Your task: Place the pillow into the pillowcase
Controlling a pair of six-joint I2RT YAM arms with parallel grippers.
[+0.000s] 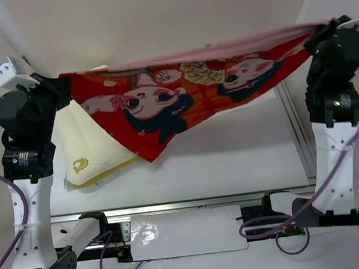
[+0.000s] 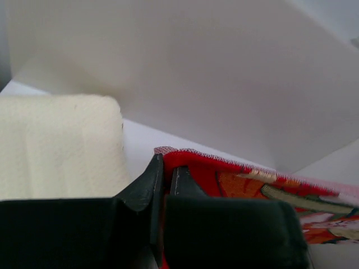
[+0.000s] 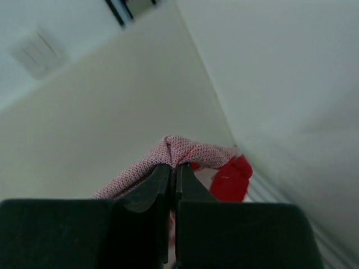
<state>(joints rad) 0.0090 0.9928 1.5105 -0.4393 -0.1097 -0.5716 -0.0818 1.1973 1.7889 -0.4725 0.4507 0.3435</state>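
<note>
- The left gripper (image 2: 165, 163) has its jaws pinched tight on the red hem of the pillowcase (image 1: 182, 93), at the sack's left upper corner.
- The right gripper (image 3: 173, 167) is likewise clamped on a bunched fold of pink-and-red cloth at the opposite corner, high on the right.
- Held by these two corners, the pillowcase hangs stretched between the arms like a banner. Its doll face is turned toward the overhead camera and its lower point sags toward the table (image 1: 245, 153).
- My reading is that this hold is meant to lift the sack off the surface and spread it so an opening can be worked (whether the pinched edge is the mouth, the pictures do not settle).
- The pillow (image 1: 89, 153) lies on the table below and just beside the left gripper, with its right part under the hanging cloth. In the left wrist view it sits to the left of the fingers, apart from them.
- As far as can be seen it is outside the sack, so the insertion is not yet done, and neither gripper is free to take it.
</note>
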